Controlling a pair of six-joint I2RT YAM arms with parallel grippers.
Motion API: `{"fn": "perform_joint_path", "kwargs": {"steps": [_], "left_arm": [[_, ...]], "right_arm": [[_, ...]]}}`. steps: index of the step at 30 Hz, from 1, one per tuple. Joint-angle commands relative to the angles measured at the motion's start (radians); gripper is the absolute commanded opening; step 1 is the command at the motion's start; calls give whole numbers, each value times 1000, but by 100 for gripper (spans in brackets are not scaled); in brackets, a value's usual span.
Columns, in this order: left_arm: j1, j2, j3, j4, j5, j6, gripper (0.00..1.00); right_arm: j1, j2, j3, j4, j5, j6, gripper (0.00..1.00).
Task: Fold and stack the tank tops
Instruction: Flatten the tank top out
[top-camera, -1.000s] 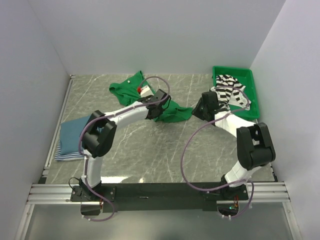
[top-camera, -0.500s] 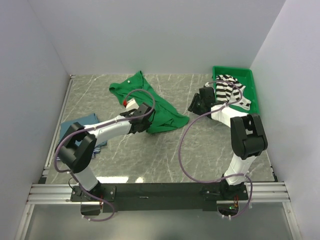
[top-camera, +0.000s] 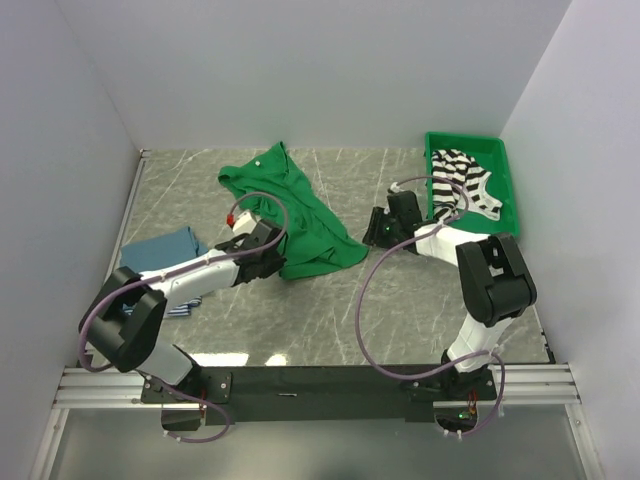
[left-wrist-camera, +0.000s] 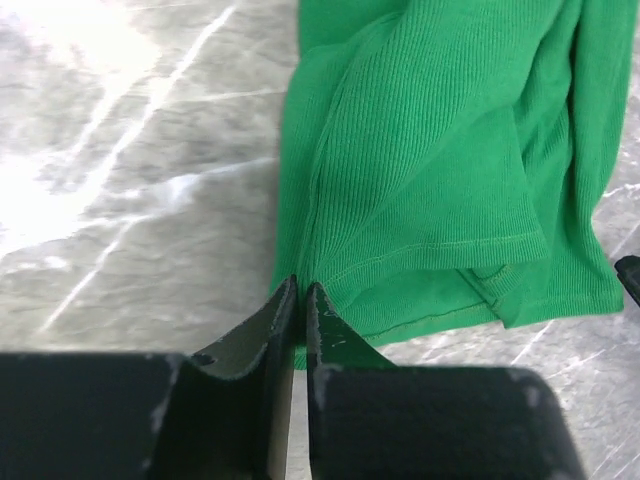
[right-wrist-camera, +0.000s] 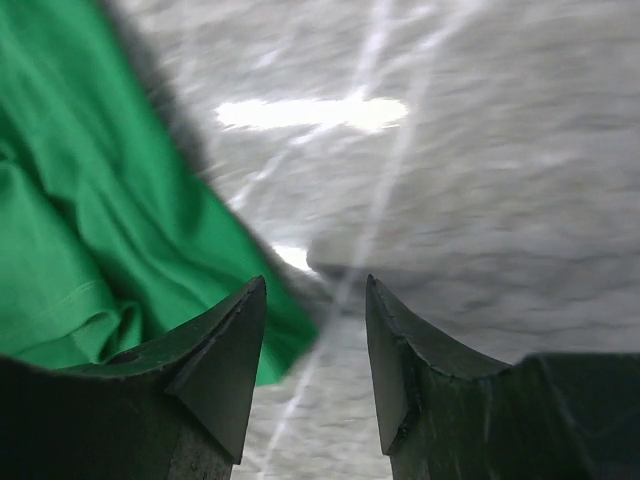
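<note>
The plain green tank top (top-camera: 300, 215) lies spread on the marble table, also seen in the left wrist view (left-wrist-camera: 440, 170). My left gripper (top-camera: 277, 266) (left-wrist-camera: 300, 292) is shut on its near left hem. My right gripper (top-camera: 369, 238) (right-wrist-camera: 315, 300) is open and empty, low over bare table just right of the green top's right corner (right-wrist-camera: 90, 230). The black-and-white striped top (top-camera: 465, 183) lies in the green bin (top-camera: 505, 160). The solid blue top (top-camera: 160, 250) lies at the left. The blue-white striped one is mostly hidden under the solid blue one.
The bin stands at the back right by the right wall. White walls close in the table on three sides. A metal rail runs along the table's left edge (top-camera: 118, 250). My left arm stretches across the blue tops.
My left gripper has dragged the green top's hem to the left and nearer. My right gripper has moved a little left and nearer, staying by the green top's right corner.
</note>
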Motion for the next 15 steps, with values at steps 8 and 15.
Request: {"fn": "perform_joint_path", "kwargs": {"steps": [8, 15], "left_arm": [[59, -115, -87, 30, 43, 46, 15], [97, -161, -108, 30, 66, 69, 15]], "right_arm": [[104, -39, 16, 1, 36, -20, 49], [115, -41, 1, -24, 93, 8, 20]]}}
